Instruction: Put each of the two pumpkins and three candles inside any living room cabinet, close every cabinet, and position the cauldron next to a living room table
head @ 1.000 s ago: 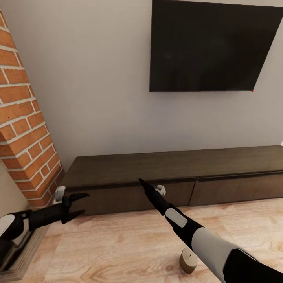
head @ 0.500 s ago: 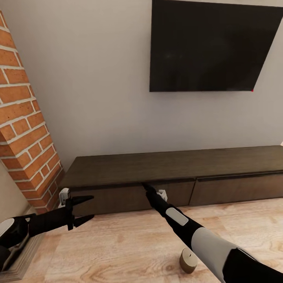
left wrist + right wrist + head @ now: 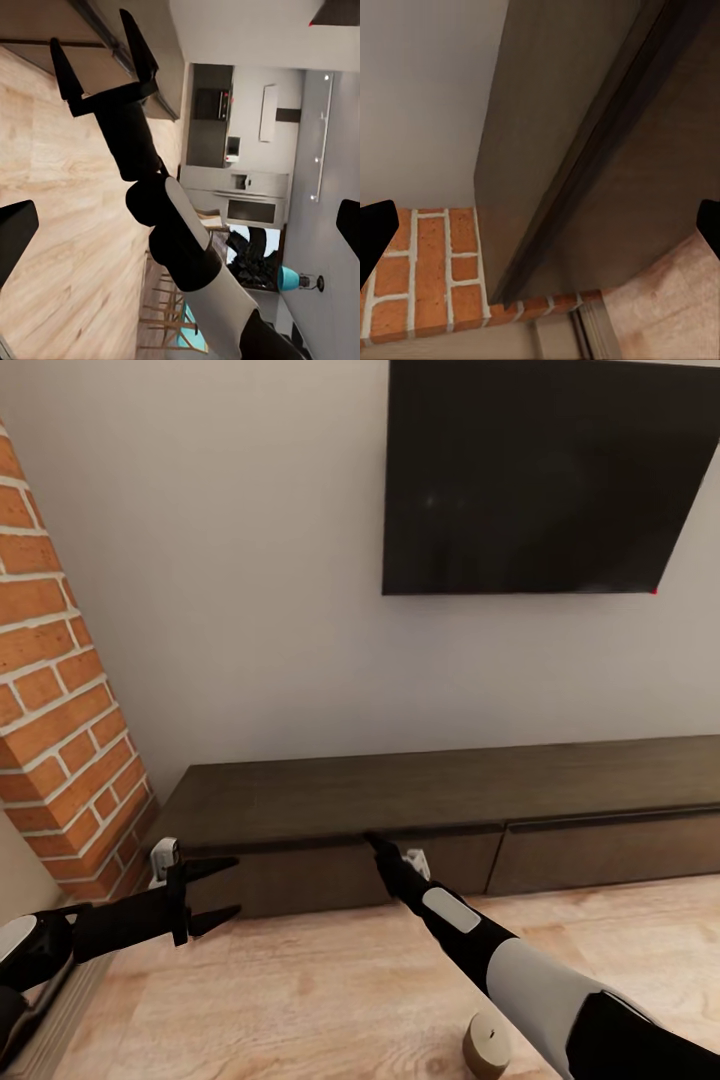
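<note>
cabinet (image 3: 440, 800) unmoved, right gripper (image 3: 376, 844) closer

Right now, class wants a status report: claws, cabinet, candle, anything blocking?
Left claw open, empty, hovering off the cabinet front. Right claw open, tip at the drawer's top edge. Drawers shut. One candle on the floor beside the right arm. Nothing blocking.

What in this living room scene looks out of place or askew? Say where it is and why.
One candle stands alone on the wood floor in front of the closed cabinet, beside the right arm. A floor is an odd spot for it. Nothing looks spilled, tilted or damaged.
</note>
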